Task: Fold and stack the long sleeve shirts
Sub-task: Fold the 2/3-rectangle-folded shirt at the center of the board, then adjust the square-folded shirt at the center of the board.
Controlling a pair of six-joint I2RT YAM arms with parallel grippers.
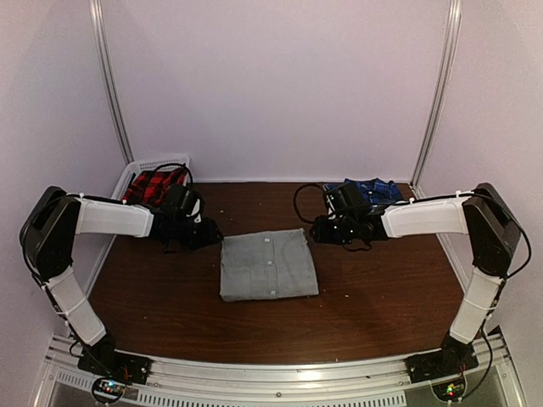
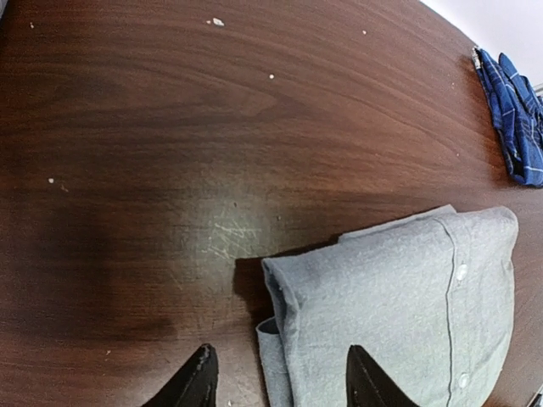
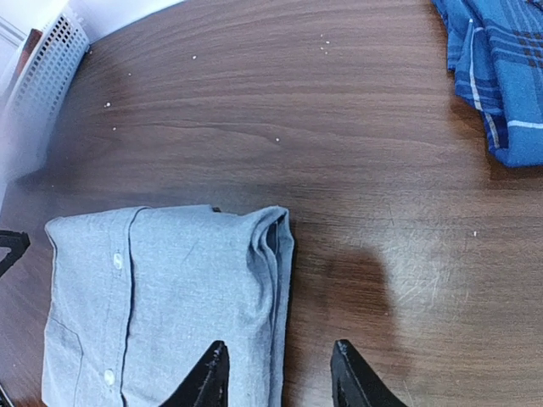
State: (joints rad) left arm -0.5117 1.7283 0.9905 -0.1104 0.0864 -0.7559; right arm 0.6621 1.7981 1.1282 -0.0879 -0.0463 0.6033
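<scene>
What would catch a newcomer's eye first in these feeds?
The folded light grey shirt lies mid-table, flanked by the left gripper and right gripper, both open. The blue plaid shirt sits crumpled at the far right, and red plaid cloth lies in a white basket at the far left.

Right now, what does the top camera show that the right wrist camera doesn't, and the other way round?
Only the top view: the left arm and right arm, and a red plaid cloth in the basket. Only the right wrist view: the stacked layers along the grey shirt at its folded edge, and pale specks on the table. Both: the folded grey shirt, the bunched blue shirt, the white basket and the brown table.
</scene>
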